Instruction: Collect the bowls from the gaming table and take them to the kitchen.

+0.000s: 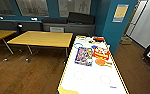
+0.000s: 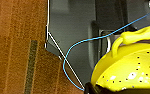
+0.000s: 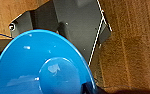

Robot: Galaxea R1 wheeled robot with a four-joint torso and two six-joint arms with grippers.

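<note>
Wooden floor [image 1: 28, 75] surrounds the gaming table [image 1: 91, 80]. Left wrist view shows the yellow-green bowl [image 2: 131, 72], right the blue bowl [image 3: 41, 65]; whether either pincer grips, I cannot tell.

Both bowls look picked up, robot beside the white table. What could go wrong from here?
1. The blue bowl seems pinched at its rim only, so it may tilt or slip while driving.
2. The yellow-green bowl hangs near a loose blue cable that could snag.
3. The gaming table edge and wooden table stand close; turning may clip them.
</note>
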